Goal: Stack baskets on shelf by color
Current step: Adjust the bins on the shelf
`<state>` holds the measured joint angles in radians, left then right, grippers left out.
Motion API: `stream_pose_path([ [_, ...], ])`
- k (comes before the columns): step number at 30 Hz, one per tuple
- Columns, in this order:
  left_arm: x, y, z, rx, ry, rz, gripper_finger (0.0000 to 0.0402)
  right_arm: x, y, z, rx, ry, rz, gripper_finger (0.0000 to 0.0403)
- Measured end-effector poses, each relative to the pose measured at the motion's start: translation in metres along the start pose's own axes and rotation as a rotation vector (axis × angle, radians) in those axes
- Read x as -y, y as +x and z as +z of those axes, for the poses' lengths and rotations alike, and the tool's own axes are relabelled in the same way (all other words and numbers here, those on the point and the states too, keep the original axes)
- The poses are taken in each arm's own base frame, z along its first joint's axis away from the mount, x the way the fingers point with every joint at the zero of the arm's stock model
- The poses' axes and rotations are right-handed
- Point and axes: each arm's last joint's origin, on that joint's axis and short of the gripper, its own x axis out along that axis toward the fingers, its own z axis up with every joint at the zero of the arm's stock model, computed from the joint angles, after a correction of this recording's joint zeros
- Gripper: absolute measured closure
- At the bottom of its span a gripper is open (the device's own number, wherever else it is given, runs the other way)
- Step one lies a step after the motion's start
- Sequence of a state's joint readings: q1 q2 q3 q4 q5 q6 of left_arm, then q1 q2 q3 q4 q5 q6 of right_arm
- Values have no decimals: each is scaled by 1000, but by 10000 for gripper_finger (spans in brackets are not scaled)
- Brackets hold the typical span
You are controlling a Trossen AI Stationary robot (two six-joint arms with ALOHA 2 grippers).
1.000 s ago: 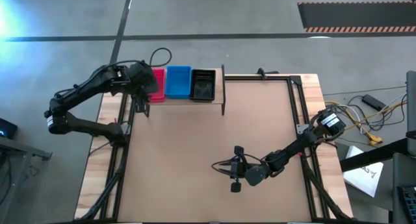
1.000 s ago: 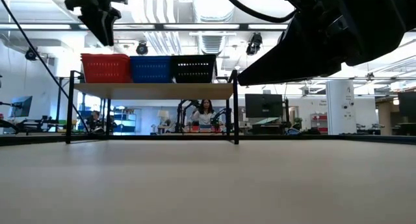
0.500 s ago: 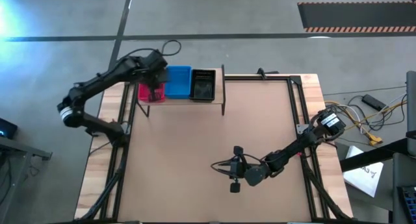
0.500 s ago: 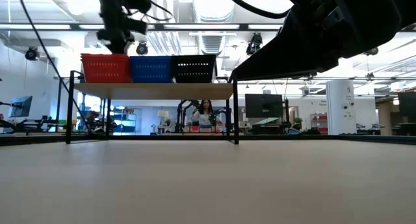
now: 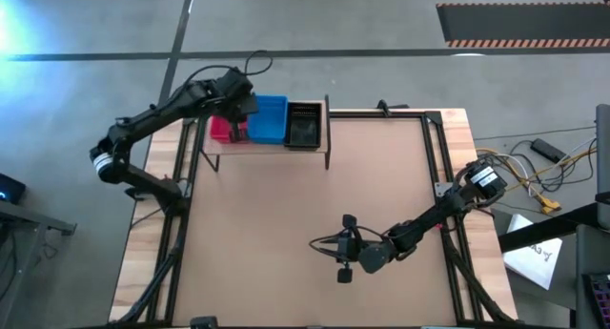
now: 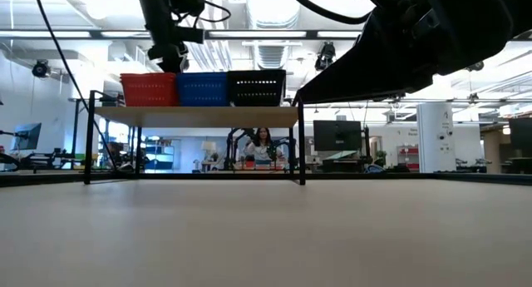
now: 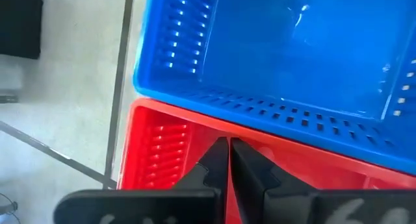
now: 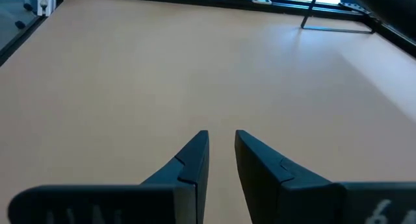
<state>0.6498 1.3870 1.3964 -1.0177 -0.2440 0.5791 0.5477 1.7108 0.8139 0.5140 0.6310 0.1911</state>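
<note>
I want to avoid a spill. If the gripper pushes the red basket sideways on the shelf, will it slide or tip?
The red basket is low and flat-bottomed, so it probably slides. It looks like stiff, light plastic. It touches the blue basket, which would likely move too.

Three baskets [image 5: 269,121] sit side by side on the shelf [image 6: 195,116] along the table's [image 5: 305,215] far-left edge.

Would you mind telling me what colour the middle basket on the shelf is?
Blue: the middle basket sits between a red and a black one, clearest in the low view.
</note>
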Motion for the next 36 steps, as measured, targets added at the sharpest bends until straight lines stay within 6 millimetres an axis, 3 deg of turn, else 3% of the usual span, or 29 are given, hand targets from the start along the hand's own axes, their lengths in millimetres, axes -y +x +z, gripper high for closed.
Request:
stream_pose_path([
  [4,0,-13,-6,-2,-48,26,401,9,-7,13,15,16,-37,335],
  [8,2,-32,-17,34,-116,48,401,42,-21,43,13,70,-105,339],
  [14,13,-35,-32,54,-143,-10,402,135,-38,77,-19,189,-284,372],
  [20,23,-18,-40,7,-114,-59,402,230,-41,83,-24,319,-342,394],
  [24,24,-17,-40,6,-101,-60,402,274,-37,81,-34,388,-306,394],
  [28,23,-22,-41,26,-95,-52,402,298,-26,85,-39,395,-283,394],
  [36,25,-27,-42,66,-94,-107,402,315,12,105,-95,354,-259,394],
])
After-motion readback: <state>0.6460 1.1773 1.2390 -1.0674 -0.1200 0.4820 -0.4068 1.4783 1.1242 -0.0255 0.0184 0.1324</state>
